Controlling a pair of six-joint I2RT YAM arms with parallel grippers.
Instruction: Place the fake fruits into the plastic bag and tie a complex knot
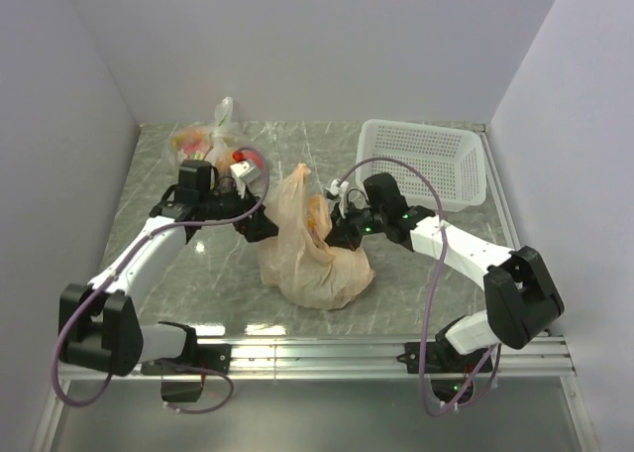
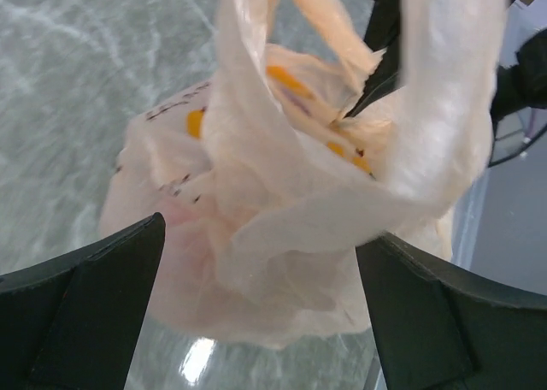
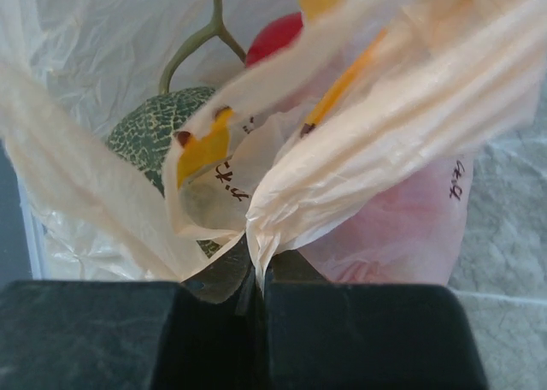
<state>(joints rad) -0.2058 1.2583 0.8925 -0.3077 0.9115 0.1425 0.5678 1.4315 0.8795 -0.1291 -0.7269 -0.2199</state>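
Note:
The peach-orange plastic bag stands bulging on the marble table between both arms, its handles pulled upward. My right gripper is shut on a gathered strip of the bag, pinched between its dark jaws. Behind that strip, among the bag's folds, show two of the fake fruits, the green netted melon and a red ball. My left gripper is open on the bag's left side. In its wrist view the bag hangs between the spread fingers, with the gripper gripping nothing.
A white plastic basket sits at the back right. A clear bag of mixed fruits lies at the back left, close behind the left arm. Walls close in the table on three sides, and a metal rail runs along the near edge.

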